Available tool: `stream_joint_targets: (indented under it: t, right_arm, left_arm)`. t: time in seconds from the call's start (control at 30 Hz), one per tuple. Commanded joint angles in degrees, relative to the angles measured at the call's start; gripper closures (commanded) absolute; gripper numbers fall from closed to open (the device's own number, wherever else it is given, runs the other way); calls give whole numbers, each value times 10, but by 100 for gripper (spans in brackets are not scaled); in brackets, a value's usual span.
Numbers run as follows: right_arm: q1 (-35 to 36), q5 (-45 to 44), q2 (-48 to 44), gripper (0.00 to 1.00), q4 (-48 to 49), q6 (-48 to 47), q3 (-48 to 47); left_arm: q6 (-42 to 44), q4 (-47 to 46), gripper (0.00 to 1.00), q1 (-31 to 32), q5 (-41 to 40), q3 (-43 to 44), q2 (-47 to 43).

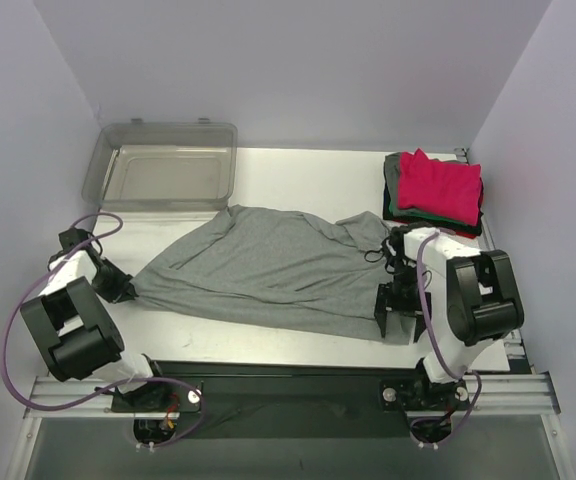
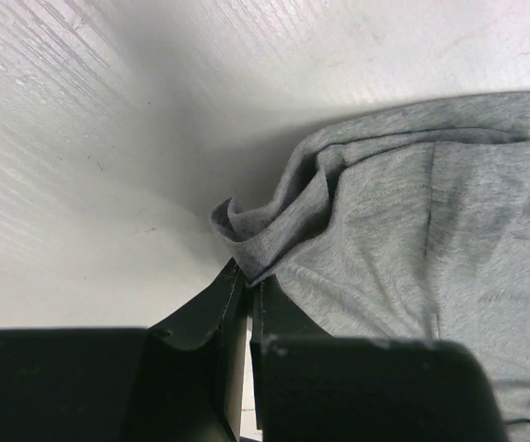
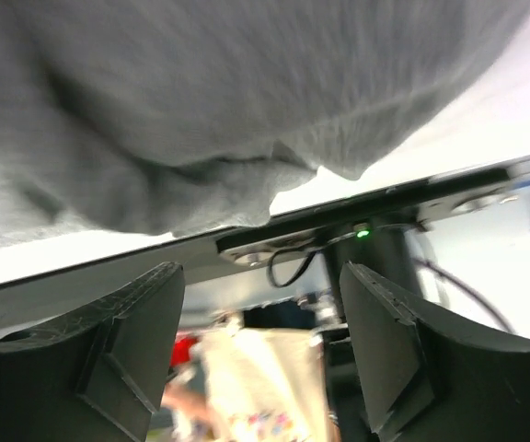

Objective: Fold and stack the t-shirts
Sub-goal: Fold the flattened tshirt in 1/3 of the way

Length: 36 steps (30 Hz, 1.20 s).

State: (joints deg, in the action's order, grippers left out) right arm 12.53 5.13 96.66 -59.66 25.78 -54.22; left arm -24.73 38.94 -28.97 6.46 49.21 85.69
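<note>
Your heather-grey t-shirt lies spread and rumpled across the middle of the white table. Your left gripper is closed tight, pinching the shirt's left corner. Your right gripper sits at its right edge, jaws wide apart, holding nothing. A stack of folded shirts, with a pink-red shirt on top, rests far right. A clear plastic bin sits far left.
</note>
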Motion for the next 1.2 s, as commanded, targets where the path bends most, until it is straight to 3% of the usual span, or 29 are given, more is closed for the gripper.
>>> stream_joint_targets:
  t: [0.0, 0.13, 0.23, 0.4, 0.77, 1.17]
  right_arm:
    - [-43, 63, -47, 31, 9, 48, 62]
    - [-121, 79, -96, 34, 37, 48, 123]
    - [-139, 71, -103, 41, 45, 52, 126]
    - [-139, 54, -82, 49, 67, 75, 120]
    - [-137, 11, -70, 56, 91, 100, 126]
    - [-74, 0, -46, 78, 127, 139, 126]
  left_arm:
    - [14, -26, 100, -6, 0, 14, 16]
    - [19, -28, 100, -6, 0, 33, 36]
    - [21, -26, 100, -6, 5, 48, 52]
    - [25, -20, 100, -7, 2, 63, 60]
    - [30, -13, 100, -7, 1, 72, 64]
    - [35, -2, 100, -6, 3, 74, 64]
